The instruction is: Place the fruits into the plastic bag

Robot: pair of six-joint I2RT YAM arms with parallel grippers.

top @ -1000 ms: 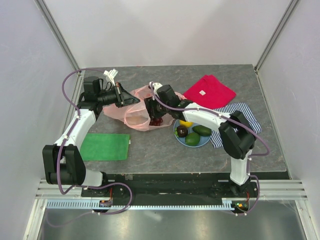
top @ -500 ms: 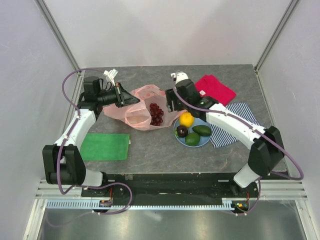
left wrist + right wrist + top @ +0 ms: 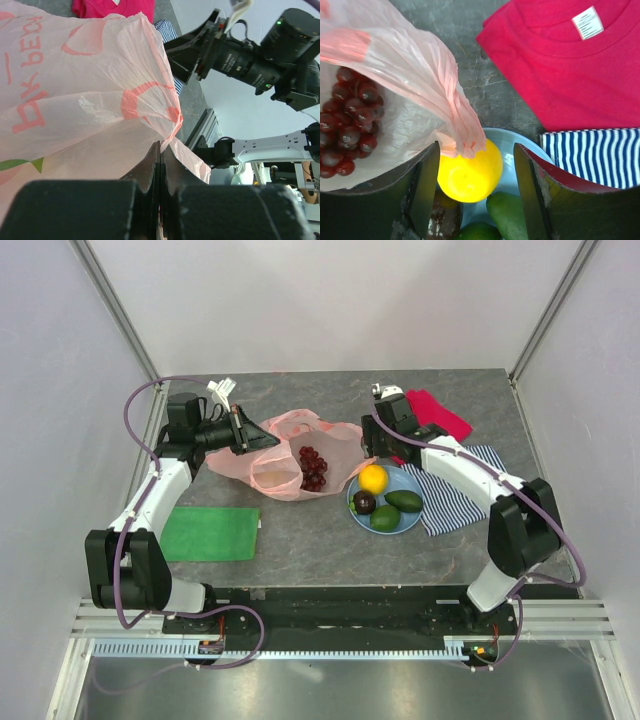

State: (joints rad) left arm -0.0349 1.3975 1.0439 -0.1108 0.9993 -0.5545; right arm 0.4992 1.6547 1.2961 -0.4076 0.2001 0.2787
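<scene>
- Grey counter (image 3: 320, 545) carries the whole job, which I judge to be about a fifth done.
- Pink translucent plastic bag (image 3: 268, 476) lies left of centre with its mouth facing the plate. The left tool (image 3: 160, 156) is clenched on a fold of its rim, holding it open.
- Blue plate (image 3: 414, 521) sits just right of the bag, with four fruits on it that are not yet bagged.
- Right tool (image 3: 476, 186) hangs released and empty over the plate, with a finger on either side of the citrus and apparently apart from it.
- Dark red grape bunch (image 3: 313, 468) rests inside the bag, so that fruit is done.
- Green avocado (image 3: 405, 501) waits on the plate.
- Yellow-orange citrus (image 3: 373, 479) waits there too, with a bag handle draped onto it.
- Green lime (image 3: 385, 518) and the dark purple-brown round fruit (image 3: 364, 503) are also left on the plate.
</scene>
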